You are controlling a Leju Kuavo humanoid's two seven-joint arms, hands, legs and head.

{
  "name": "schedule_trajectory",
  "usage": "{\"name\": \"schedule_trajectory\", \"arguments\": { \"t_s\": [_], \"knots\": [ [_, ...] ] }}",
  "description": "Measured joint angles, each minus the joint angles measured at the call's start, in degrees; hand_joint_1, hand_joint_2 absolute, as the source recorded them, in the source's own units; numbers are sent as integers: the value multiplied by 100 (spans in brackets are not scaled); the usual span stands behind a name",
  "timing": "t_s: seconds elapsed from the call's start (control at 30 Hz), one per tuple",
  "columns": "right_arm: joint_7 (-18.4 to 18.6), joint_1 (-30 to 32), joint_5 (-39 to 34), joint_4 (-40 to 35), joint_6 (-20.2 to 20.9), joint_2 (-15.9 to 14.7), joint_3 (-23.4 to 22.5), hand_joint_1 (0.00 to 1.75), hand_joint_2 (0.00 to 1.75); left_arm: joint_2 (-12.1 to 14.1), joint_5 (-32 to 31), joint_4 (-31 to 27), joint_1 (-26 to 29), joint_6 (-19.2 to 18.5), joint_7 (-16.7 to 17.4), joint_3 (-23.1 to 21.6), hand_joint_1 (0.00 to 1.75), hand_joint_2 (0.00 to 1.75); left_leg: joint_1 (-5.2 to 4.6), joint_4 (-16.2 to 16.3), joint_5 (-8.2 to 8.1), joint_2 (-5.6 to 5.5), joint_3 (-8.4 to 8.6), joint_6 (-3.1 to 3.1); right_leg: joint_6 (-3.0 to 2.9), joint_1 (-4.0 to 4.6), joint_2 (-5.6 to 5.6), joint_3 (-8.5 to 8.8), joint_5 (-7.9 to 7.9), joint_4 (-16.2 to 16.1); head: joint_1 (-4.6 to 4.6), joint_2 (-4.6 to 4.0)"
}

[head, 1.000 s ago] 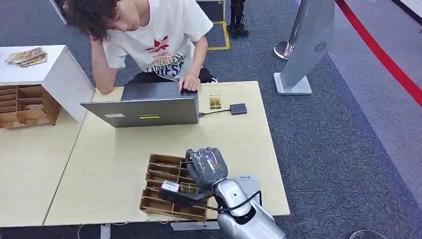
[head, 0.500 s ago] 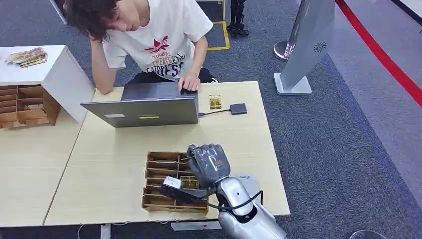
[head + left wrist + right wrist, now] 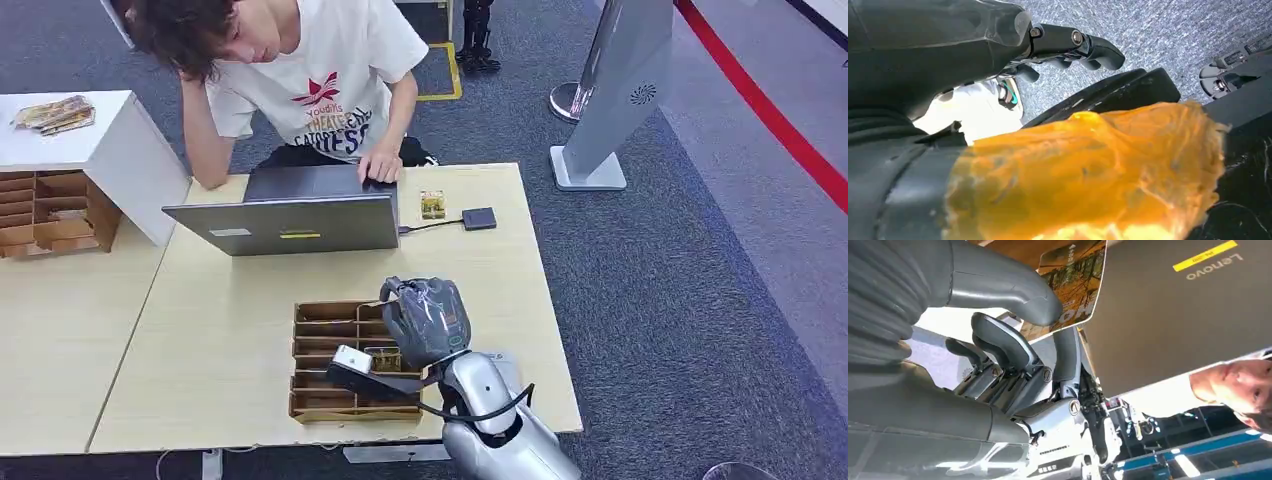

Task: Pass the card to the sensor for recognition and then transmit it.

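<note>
We see the right hand [image 3: 425, 318] low-centre in the head view, raised over the right end of the wooden divider tray [image 3: 322, 372]. In the right wrist view the thumb and a finger pinch a card [image 3: 1073, 285] w/ an orange forest print, other fingers [image 3: 998, 342] loosely curled. Left hand [image 3: 1068, 45]: fingers apart, nothing in them. Upper centre: small black sensor [image 3: 479, 218] cabled to a grey laptop [image 3: 290, 222], another card [image 3: 432, 204] just beside it. A person [image 3: 300, 80] sits behind the table [image 3: 200, 310].
</note>
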Motion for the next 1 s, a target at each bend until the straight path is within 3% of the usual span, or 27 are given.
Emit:
{"name": "schedule_trajectory", "arguments": {
  "t_s": [0.43,1.0],
  "knots": [
    [-365,247,-918,-1067,-66,-94,-282,175,175,2,46,0,62,48,-77,57,0,0,0,0,0,0,0,0,0,0,1,-1,0,0,0,0],
    [-498,369,-1079,-1840,-120,-245,-411,175,175,0,24,0,77,57,-114,133,0,0,0,0,0,0,0,0,0,0,1,-1,0,0,0,0]
  ]
}}
